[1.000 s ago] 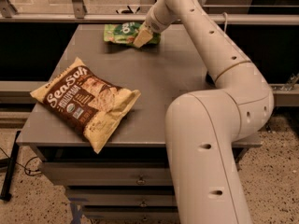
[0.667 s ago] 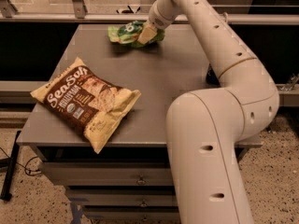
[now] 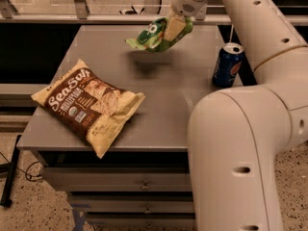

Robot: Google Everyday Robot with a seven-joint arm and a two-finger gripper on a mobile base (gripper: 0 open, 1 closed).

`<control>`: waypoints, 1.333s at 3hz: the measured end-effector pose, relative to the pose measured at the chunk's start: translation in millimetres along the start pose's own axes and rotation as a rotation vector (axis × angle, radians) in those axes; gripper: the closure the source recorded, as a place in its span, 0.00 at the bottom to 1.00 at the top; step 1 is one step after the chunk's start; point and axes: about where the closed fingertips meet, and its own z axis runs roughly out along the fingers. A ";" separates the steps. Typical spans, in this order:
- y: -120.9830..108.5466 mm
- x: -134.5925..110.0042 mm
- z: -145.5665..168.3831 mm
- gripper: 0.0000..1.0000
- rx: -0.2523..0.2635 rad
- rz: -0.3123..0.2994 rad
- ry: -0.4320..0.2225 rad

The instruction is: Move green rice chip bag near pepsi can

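The green rice chip bag (image 3: 154, 34) hangs in the air above the far middle of the grey table (image 3: 159, 109), casting a shadow below it. My gripper (image 3: 176, 27) is shut on the bag's right end and holds it tilted, left end lower. The pepsi can (image 3: 227, 65) stands upright on the table near the right edge, to the right of the bag and lower in the view. My white arm reaches in from the right and hides the table's right front corner.
A large brown-and-cream "SeaSalt" bag (image 3: 89, 105) lies flat on the left front of the table. Drawers (image 3: 144, 186) sit under the tabletop. A rail (image 3: 96, 18) runs behind the table's far edge.
The green bag was lying at the table's far edge with my gripper on it. Now it is lifted off the table and carried nearer, and the pepsi can has come into view.
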 end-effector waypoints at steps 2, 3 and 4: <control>34.3 32.6 -25.3 1.00 -0.085 -0.070 0.033; 48.3 49.1 -25.7 0.82 -0.124 -0.068 0.040; 59.2 62.1 -23.9 0.58 -0.152 -0.058 0.044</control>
